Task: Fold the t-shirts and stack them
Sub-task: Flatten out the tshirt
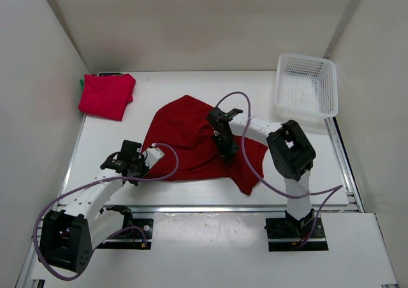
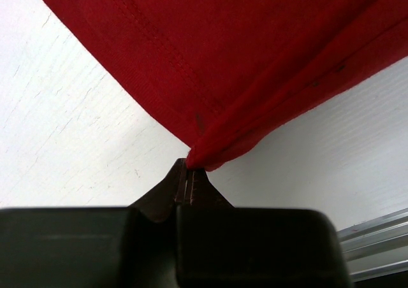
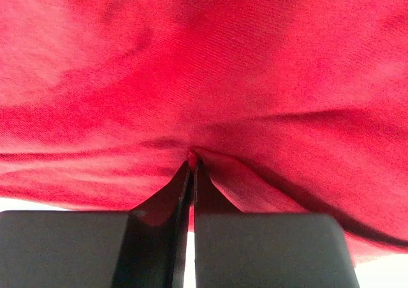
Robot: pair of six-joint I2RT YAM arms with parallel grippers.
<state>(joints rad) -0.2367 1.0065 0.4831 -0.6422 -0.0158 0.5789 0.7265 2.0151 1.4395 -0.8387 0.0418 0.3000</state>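
A dark red t-shirt (image 1: 185,132) lies crumpled and partly spread in the middle of the white table (image 1: 115,135). My left gripper (image 1: 145,164) is shut on its near-left hem corner; in the left wrist view the gripper (image 2: 189,168) pinches a gathered tip of red cloth (image 2: 242,58) just above the table. My right gripper (image 1: 224,150) presses down on the shirt's right half. In the right wrist view that gripper (image 3: 193,159) is shut on a small ridge of red fabric (image 3: 210,65). A folded red t-shirt (image 1: 106,95) rests at the back left on a green t-shirt (image 1: 83,82), of which only an edge shows.
A white mesh basket (image 1: 306,84) stands at the back right corner, partly over the table's edge. White walls close in the table on three sides. A metal rail (image 1: 191,208) runs along the near edge by the arm bases.
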